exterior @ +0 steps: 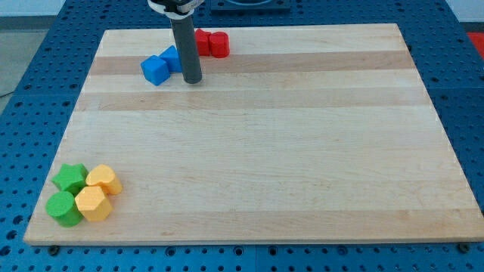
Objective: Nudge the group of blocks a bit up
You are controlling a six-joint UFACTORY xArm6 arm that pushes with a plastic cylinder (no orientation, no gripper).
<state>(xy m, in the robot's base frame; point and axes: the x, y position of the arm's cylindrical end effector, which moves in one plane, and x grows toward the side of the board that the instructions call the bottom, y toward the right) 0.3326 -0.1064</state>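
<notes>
A group of blocks lies near the board's top edge, left of centre. A blue cube (155, 69) sits at its left, with a second blue block (172, 56) partly hidden behind the rod. Two red blocks (213, 44) sit at its right, close together, the left one partly hidden. My tip (193, 79) rests on the board just below the group, right of the blue cube and below the red blocks. A second group sits at the board's bottom left: a green star-shaped block (70, 178), a green cylinder (63, 208), and two yellow blocks (103, 180) (92, 203).
The wooden board (302, 151) lies on a blue perforated table (23, 75). The arm's white mount (175, 4) shows at the view's top edge above the rod.
</notes>
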